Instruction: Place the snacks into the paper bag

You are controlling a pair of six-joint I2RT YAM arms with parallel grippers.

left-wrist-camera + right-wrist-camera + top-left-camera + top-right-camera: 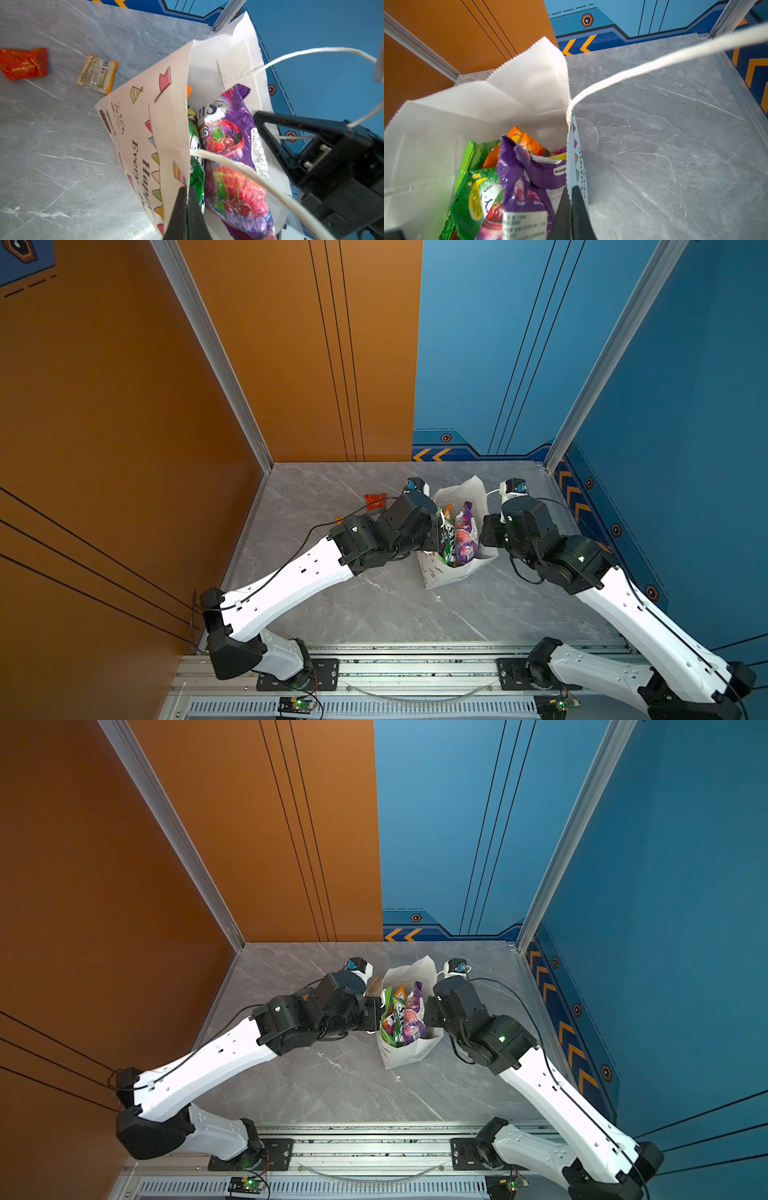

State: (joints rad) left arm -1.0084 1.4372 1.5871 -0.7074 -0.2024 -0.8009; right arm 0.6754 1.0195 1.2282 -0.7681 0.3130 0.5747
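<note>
Paper bag (457, 491) (405, 969) stands upright, mouth open, mid-desk (374, 605) toward the back, between the two arms. Inside it: purple packet (228, 145) (529, 176), green packet (195, 166) (475, 197) and orange packet (521, 139), all on end, tops near the rim.

Left end effector (187, 191) is pinched closed on the printed side wall at the rim. Right end effector (570, 193) is clamped the same way on the opposite wall.

Three snacks lie outside on the desk, one of them orange and partly behind the left arm. The red packet (24, 63) (375, 501) is well left of the bag, and the small orange-edged packet (97, 73) is just beside it, seen clearly only in the left wrist view.

The bag is white with a serrated top edge, party flags, hats and "Happy Every" print (145, 162). Its cord handle (654, 62) is white.
</note>
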